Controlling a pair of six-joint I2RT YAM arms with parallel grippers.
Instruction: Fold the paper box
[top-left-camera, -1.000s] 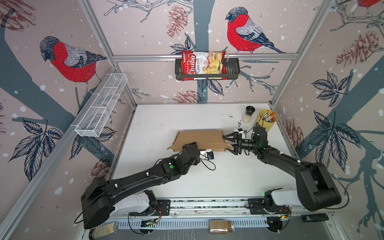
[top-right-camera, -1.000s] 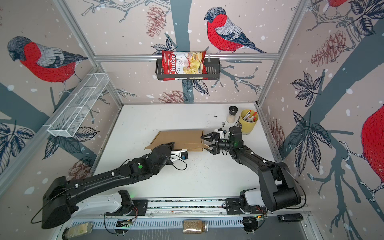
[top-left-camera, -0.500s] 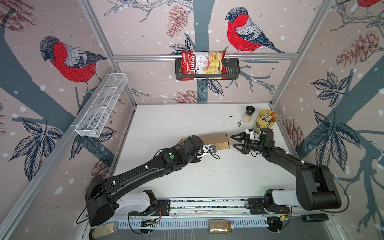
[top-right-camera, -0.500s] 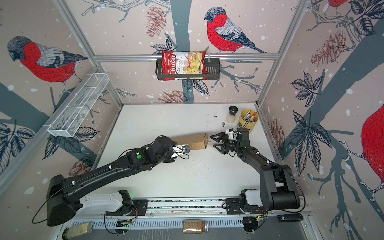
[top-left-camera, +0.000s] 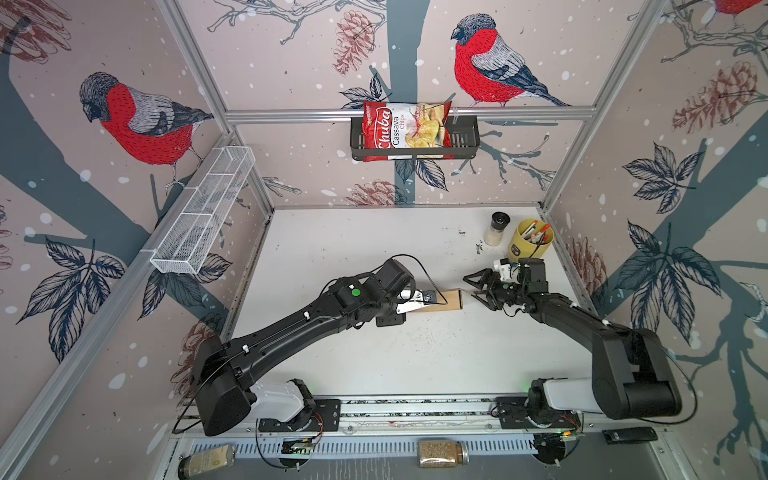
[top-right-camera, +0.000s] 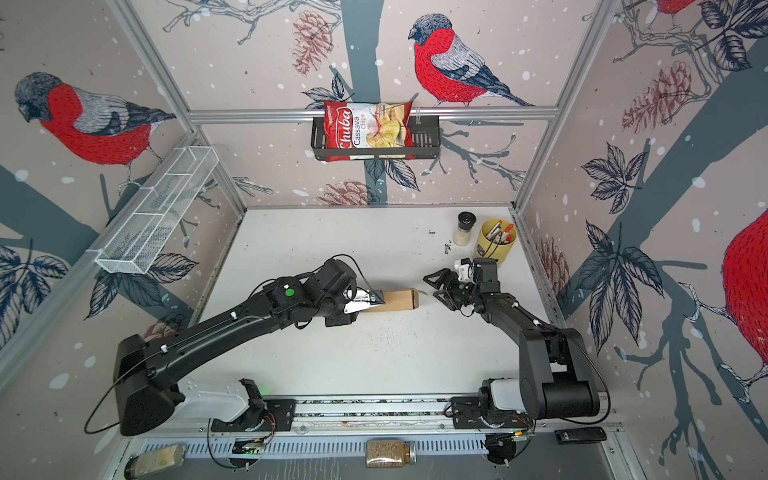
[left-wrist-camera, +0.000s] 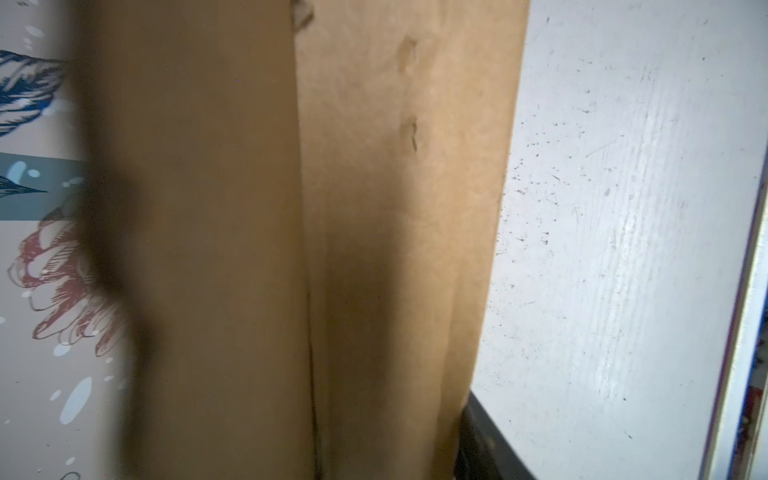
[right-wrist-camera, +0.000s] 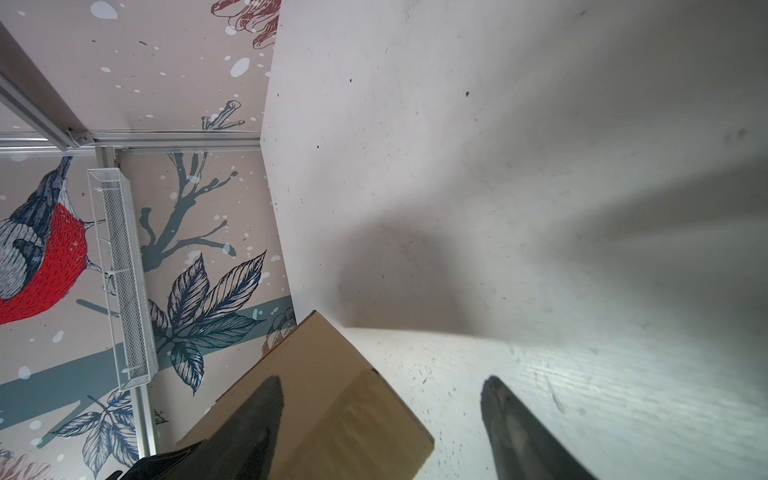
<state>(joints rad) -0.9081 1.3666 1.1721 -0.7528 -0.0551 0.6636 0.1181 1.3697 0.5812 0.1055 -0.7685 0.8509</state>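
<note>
At mid-frame, the paper box (top-left-camera: 451, 300) was gripped by the left fingers (left-wrist-camera: 482, 440); the right fingers (right-wrist-camera: 515, 428), spread and empty, would best be closed squarely on its free end.

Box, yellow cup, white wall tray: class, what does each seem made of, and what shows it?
Box: brown cardboard, matte, creased at folds.
Yellow cup: maybe plastic or coated metal; smooth, even colour.
White tray: likely painted wire mesh; see-through grid.
</note>
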